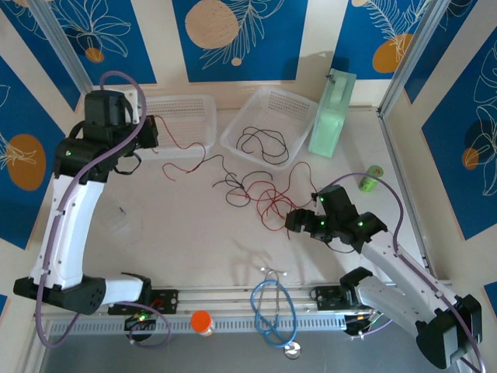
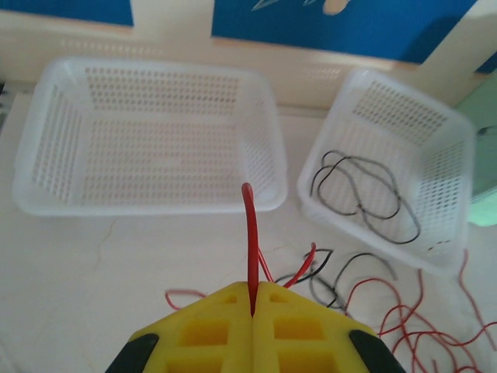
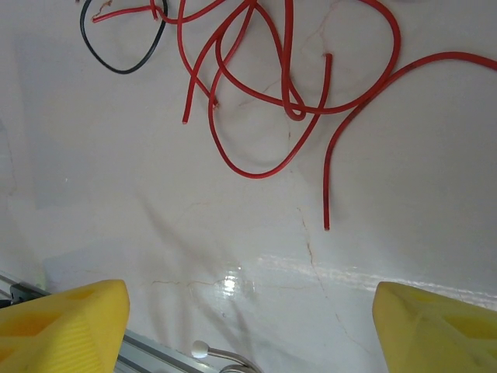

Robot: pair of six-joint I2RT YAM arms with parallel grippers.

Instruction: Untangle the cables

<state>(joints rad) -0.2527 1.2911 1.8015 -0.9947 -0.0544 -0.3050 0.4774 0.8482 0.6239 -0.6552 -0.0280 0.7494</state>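
Pinching a red cable (image 2: 250, 233) between its yellow fingers, the left tool (image 2: 254, 299) is clenched tight. The wire stands up out of the seam and curls over just in front of the left basket (image 2: 46, 140). The right tool (image 3: 248, 326) is released, its fingers spread wide above the bare surface (image 3: 155, 217). Red loops lie just beyond it and nothing sits between the fingers.

Further out, one black cable (image 2: 365, 194) lies coiled alone in the right basket (image 2: 458, 155), so I'd judge one wire sorted. The left basket has no wire in it that I can see. Between the two arms the tangle (image 1: 252, 190) of red and black wires sprawls over the middle of the surface, with several reds crossing one another. Most of the work looks left to do.

Hard to say whether the pinched red cable is free or runs back into the tangle. Its far part trails out of the left wrist view, and from overhead the wires are too thin to follow. I can't count how many there are.
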